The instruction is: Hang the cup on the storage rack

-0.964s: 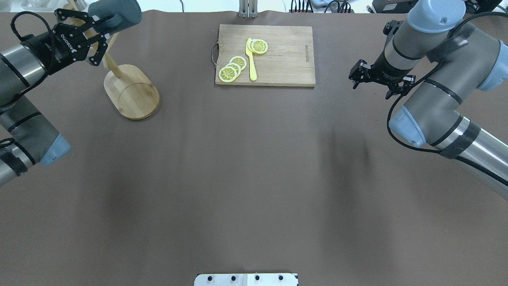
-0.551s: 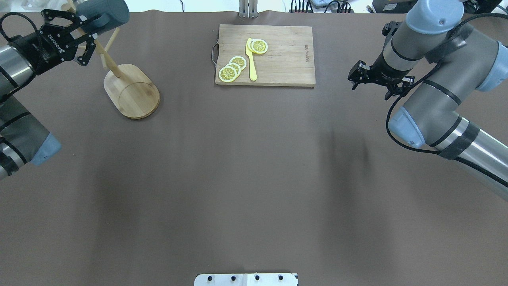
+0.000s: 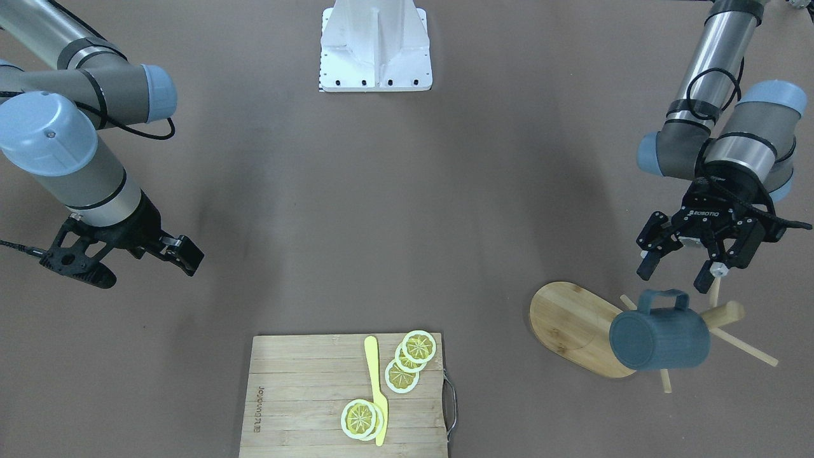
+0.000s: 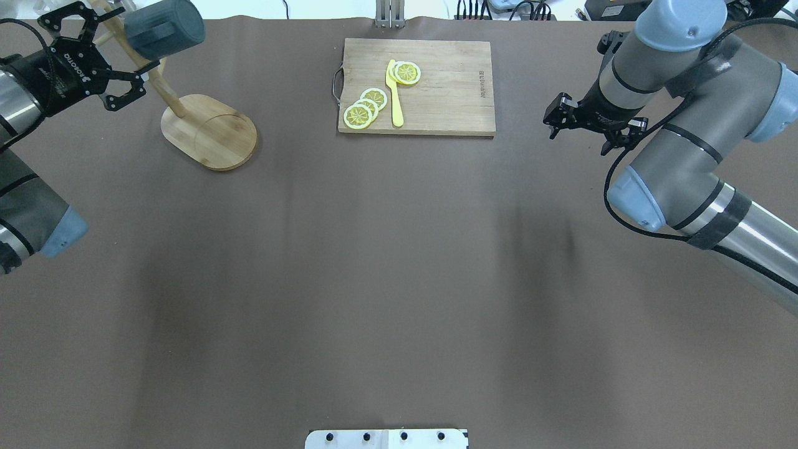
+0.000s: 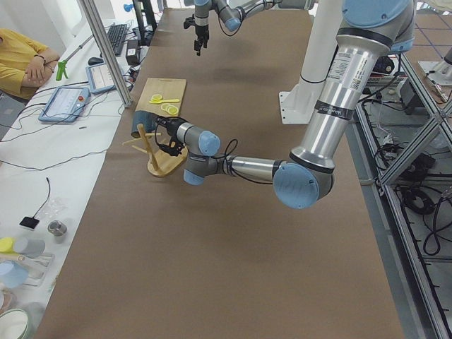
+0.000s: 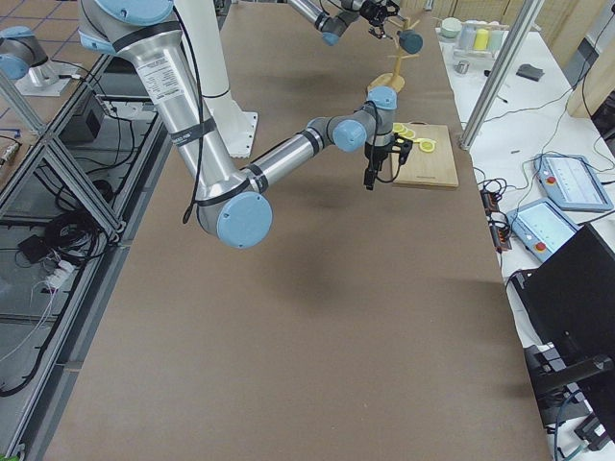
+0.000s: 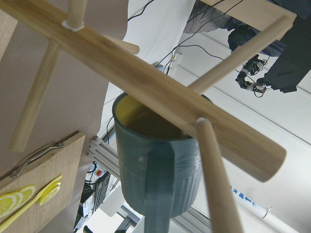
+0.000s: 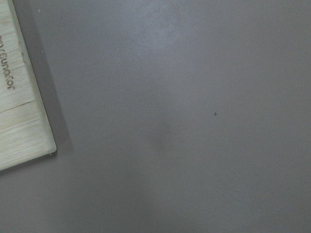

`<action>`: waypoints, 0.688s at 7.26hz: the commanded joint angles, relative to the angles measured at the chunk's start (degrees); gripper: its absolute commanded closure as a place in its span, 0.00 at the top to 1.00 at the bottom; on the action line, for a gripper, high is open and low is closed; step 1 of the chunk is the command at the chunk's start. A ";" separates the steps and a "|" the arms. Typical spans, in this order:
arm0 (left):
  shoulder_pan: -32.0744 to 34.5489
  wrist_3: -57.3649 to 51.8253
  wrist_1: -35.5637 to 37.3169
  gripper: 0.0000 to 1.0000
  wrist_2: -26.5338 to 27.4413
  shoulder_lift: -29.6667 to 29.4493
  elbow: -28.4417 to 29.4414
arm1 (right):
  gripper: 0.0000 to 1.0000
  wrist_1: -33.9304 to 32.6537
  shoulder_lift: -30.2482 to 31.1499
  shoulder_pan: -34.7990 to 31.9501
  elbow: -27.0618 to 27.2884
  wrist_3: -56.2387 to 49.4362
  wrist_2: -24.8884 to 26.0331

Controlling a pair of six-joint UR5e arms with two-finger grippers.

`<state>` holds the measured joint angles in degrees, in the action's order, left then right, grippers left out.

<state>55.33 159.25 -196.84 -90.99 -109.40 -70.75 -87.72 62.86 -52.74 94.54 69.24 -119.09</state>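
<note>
The dark teal cup [image 4: 163, 28] hangs on its side high on the bamboo storage rack [image 4: 209, 132], at the table's far left. In the front view the cup [image 3: 661, 340] has its handle turned toward my left gripper [image 3: 674, 277], above the rack's oval base [image 3: 572, 327]. That gripper [image 4: 118, 45] is open and empty, apart from the cup. The left wrist view shows the cup [image 7: 160, 179] behind the rack's post [image 7: 146, 73] and pegs. My right gripper [image 3: 143, 270] is open and empty over bare table, also in the overhead view [image 4: 580, 128].
A slatted wooden cutting board [image 4: 416, 87] with lemon slices [image 4: 365, 106] and a yellow knife [image 4: 394, 93] lies at the far middle. Its corner shows in the right wrist view [image 8: 19, 111]. The robot's white base plate [image 3: 375, 48] is at the near edge.
My left gripper has drawn back from the cup, toward the left edge. The cup stays on the rack. The rack's base has shifted slightly. The right arm has barely moved.
</note>
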 commanded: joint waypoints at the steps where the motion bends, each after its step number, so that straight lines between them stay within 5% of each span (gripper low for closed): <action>1: 3.61 -1.13 0.05 0.99 -6.42 0.32 -1.22 | 1.00 0.00 -0.01 -0.08 0.64 0.19 0.00; 3: 14.06 -8.31 0.05 0.99 -23.55 6.18 -4.46 | 1.00 -0.09 0.07 -0.52 1.17 0.11 0.00; 5: 16.46 -19.69 0.75 0.99 -27.54 11.38 -7.89 | 1.00 -0.09 0.42 -1.83 1.26 -0.59 -0.43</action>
<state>69.67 147.02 -196.68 -114.61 -100.89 -76.73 -87.79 63.09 -53.64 95.72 69.18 -119.20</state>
